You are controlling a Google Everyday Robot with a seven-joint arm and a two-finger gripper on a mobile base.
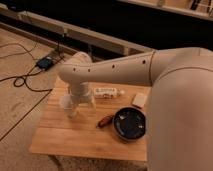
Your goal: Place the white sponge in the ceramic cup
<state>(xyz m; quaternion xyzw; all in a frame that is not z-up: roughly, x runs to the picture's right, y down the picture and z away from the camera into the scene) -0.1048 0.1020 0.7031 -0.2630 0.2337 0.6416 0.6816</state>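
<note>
The gripper [81, 104] is hanging left of centre, just beside the ceramic cup [66, 103]; whether it is open, I cannot tell. The white sponge [140, 99] is lying well apart, toward the right.

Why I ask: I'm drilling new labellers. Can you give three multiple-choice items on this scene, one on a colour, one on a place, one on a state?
1. The bowl is
A) dark
B) white
C) yellow

2. The hand is
A) over the bowl
B) by the cup, at the left of the table
C) off the table

3. The sponge is
A) in the cup
B) lying on the table, outside the cup
C) held by the hand

Answers:
1 A: it is much darker than the table under it.
2 B: the arm reaches across and the hand hangs right beside the cup.
3 B: the sponge lies behind the bowl, far from both cup and hand.
</note>
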